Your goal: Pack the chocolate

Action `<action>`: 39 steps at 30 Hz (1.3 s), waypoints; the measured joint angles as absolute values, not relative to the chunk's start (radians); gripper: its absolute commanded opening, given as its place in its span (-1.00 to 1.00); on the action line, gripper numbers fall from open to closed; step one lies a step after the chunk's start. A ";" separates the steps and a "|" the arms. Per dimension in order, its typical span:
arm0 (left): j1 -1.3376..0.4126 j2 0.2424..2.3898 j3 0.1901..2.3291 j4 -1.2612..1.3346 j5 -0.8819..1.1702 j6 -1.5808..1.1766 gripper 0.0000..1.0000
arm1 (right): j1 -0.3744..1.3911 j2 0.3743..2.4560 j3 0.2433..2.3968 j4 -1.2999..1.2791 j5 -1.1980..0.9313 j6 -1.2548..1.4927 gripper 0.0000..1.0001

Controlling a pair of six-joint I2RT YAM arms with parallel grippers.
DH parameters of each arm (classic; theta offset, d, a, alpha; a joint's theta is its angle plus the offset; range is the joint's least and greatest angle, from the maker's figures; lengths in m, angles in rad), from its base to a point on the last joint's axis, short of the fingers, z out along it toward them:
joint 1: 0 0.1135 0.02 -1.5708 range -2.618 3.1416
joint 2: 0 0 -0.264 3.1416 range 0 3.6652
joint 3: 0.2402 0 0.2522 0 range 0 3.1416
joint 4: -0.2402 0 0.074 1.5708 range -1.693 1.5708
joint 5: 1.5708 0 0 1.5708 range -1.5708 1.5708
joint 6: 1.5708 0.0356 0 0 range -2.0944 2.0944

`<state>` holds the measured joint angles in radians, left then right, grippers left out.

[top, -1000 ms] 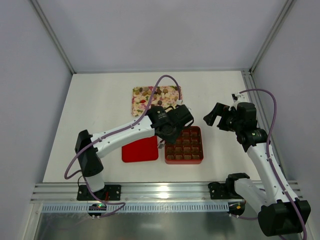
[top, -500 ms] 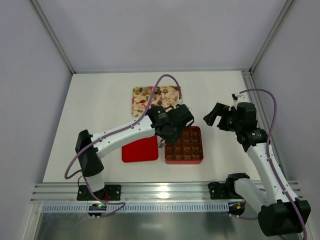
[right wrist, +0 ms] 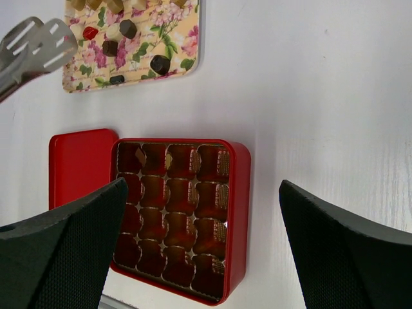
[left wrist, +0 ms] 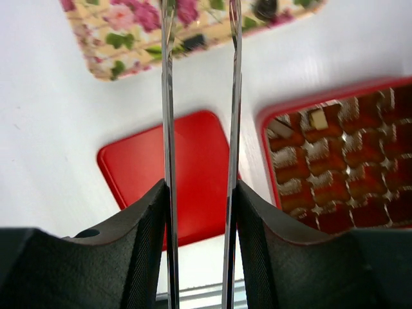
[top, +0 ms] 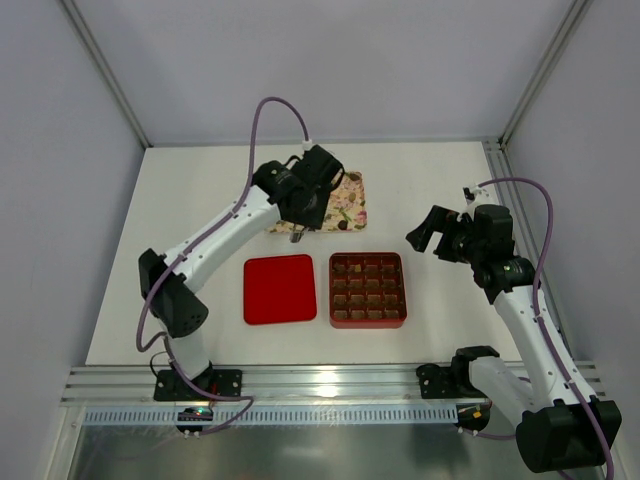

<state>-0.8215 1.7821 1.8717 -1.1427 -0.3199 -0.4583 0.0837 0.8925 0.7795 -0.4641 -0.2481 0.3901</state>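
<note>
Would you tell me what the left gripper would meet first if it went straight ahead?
The left gripper would likely meet the flowered tray of chocolate first; depth is unclear.

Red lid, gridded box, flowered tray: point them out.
red lid (top: pixel 280 289), top external view, flat centre
gridded red box (top: pixel 367 323), top external view, near wall
flowered tray (right wrist: pixel 185 26), right wrist view, bare right part

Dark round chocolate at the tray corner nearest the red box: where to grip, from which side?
Pinch the dark round chocolate across its sides, coming straight down. It sits alone on the flat flowered tray with bare tray around it, so there is room on either side. A sideways approach would likely hit its rim.
</note>
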 measured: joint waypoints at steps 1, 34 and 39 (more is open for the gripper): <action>-0.791 1.794 1.882 -1.142 -0.321 -0.452 -0.11 | 0.084 0.892 0.780 -0.464 -0.250 0.390 1.00; -0.643 2.028 1.931 -1.100 -0.269 -0.384 -0.15 | 0.084 0.892 0.780 -0.464 -0.258 0.390 0.99; -0.637 2.045 1.911 -1.089 -0.260 -0.385 -0.19 | 0.084 0.892 0.779 -0.464 -0.258 0.390 0.99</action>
<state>-0.6373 2.0445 1.9106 -1.0885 -0.2600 -0.3847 0.0837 0.8925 0.7792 -0.4641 -0.2577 0.3897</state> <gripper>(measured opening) 0.415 0.996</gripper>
